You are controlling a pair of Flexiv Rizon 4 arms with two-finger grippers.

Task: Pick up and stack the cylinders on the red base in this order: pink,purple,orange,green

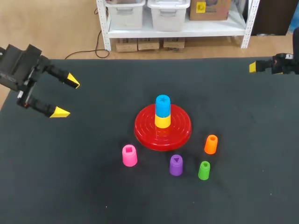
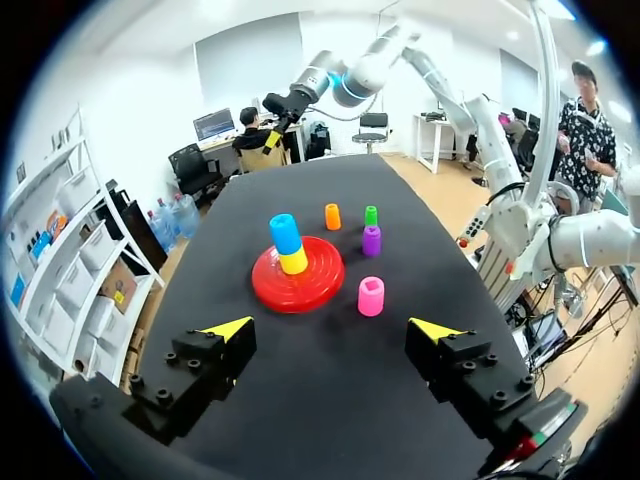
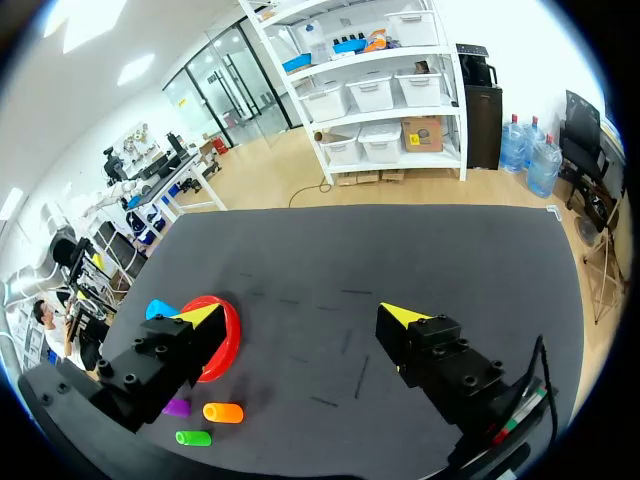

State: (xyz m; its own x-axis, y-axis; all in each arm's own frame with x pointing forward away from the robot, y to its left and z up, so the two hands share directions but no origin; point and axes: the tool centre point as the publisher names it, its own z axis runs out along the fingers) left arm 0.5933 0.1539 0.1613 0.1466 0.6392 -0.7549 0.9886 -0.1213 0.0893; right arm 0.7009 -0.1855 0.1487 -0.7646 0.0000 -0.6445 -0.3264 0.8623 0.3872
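Red base [image 1: 162, 128] mid-table, yellow cylinder [image 1: 162, 122] and blue cylinder [image 1: 162, 105] stacked on its peg, pink cylinder [image 1: 129, 155], purple cylinder [image 1: 176, 165], green cylinder [image 1: 204, 170], orange cylinder [image 1: 210, 144] upright near its front, left gripper [image 1: 67, 98] and right gripper [image 3: 300, 314] fingers wide, apparently holding nothing, well apart from all.

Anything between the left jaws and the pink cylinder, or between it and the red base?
No: only bare table between the open left jaws and the pink cylinder. The red base is close by, but a yellow cylinder and a blue cylinder already occupy its centre.
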